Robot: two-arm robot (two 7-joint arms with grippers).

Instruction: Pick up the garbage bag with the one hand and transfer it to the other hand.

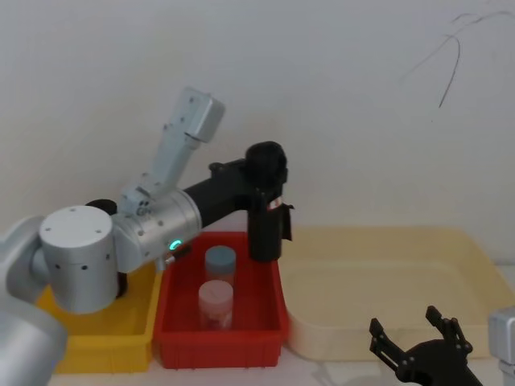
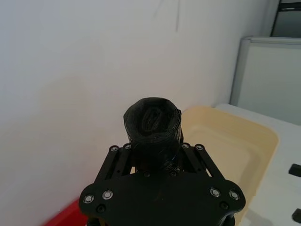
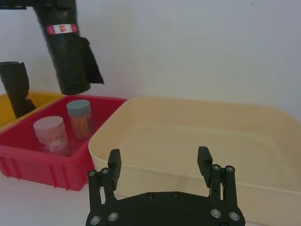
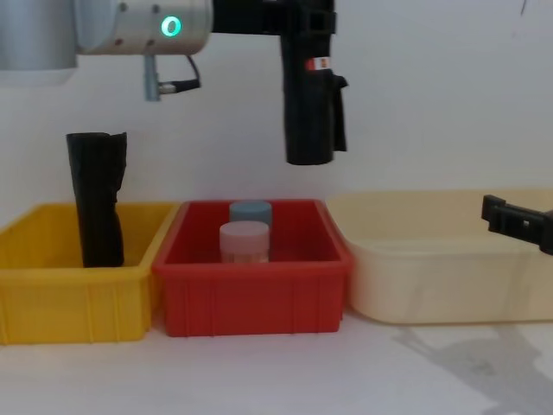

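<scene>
Clamping the top of the garbage bag (image 4: pixel 309 104), the left claw (image 1: pixel 265 163) has its fingers closed around the roll. The bag hangs upright in the air over the red bin's (image 4: pixel 255 298) rear right corner, clear of the two jars (image 4: pixel 244 240) inside. The pickup looks done, so the handover is the step in hand. The left arm reaches in high from the left, its black wrist section level and its green ring light (image 4: pixel 171 27) lit. The right claw (image 3: pixel 159 162) sits low by the cream tub's (image 4: pixel 432 285) front edge, fingers spread wide and empty, well apart from the bag. Next it probably must rise and close on the roll's free lower end before the left lets go.
</scene>
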